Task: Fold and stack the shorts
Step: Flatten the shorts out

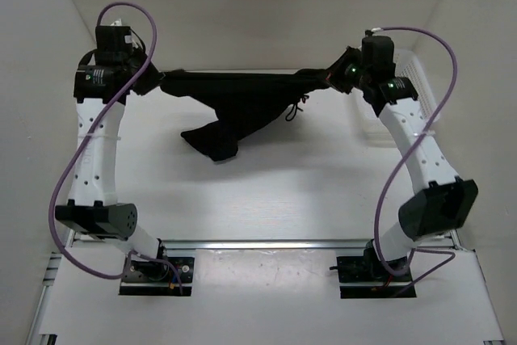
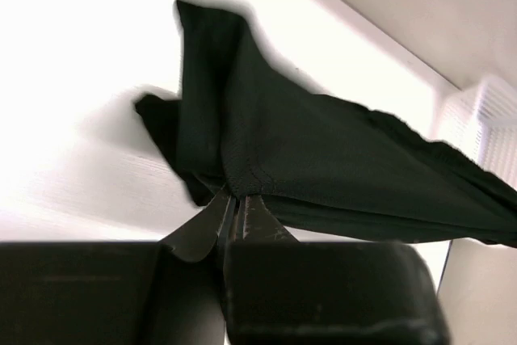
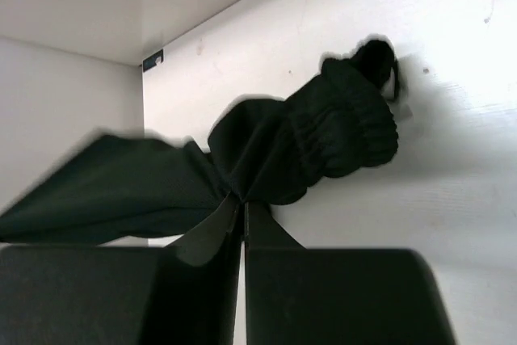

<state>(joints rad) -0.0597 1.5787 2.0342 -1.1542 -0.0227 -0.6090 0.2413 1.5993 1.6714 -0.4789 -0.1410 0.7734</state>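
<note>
- The left gripper (image 2: 235,204) was closed tight on a stitched hem edge of the black shorts (image 2: 323,159), its fingers pinching the fabric at lower centre of the wrist view.
- The right gripper (image 3: 242,204) was likewise clamped on a bunched fold beside the gathered elastic waistband (image 3: 347,127).
- In the overhead view the shorts (image 1: 242,103) hung stretched between both grippers across the upper middle of the frame, one leg sagging to the white table (image 1: 283,199), the thin drawstring (image 1: 296,109) dangling.
- A white mesh basket (image 1: 414,66) sat at upper right, behind the right arm.
- A small dark label (image 3: 152,61) at the table's back corner was unreadable.
</note>
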